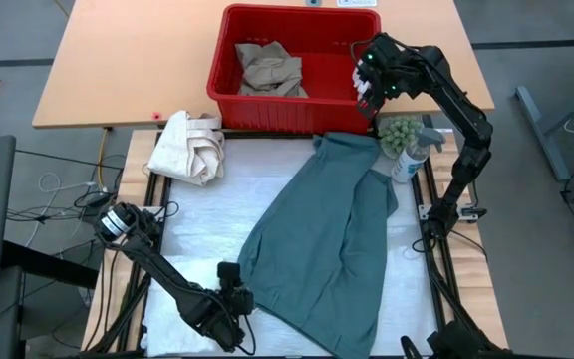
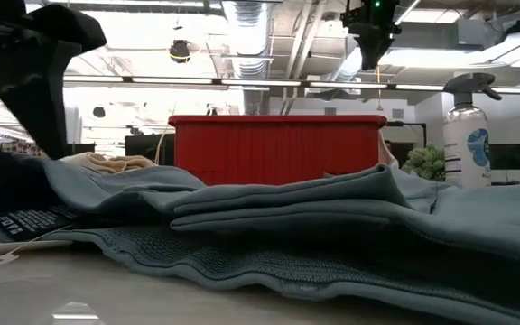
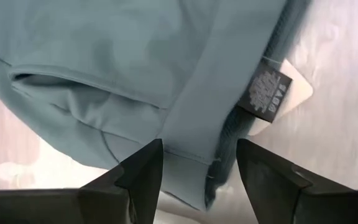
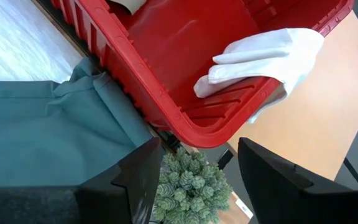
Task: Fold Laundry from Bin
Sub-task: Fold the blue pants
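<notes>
Teal-green garment spread over the white-covered desk, running from the near edge up to the red bin; its far end touches the bin's near wall. Folds stacked in ridges across the low view. Black sewn label shows at the hem, lying on a white tag.

Left pincer low at the garment's near-left corner. Fingers spread, hem fabric showing between them; contact with the cloth cannot be told.

Right pincer raised above the bin's right end, over the rim. Fingers spread, nothing between them. Small white cloth draped across the bin's rim at that end, partly inside, partly hanging outside.

Tan khaki trousers crumpled inside the bin, left of centre.

Cream canvas bundle on the desk's far-left corner, just beside the bin, well apart from the garment.

Small green plant and spray bottle stand together at the desk's far-right corner, beside the garment's edge. Bottle upright in the low view.
</notes>
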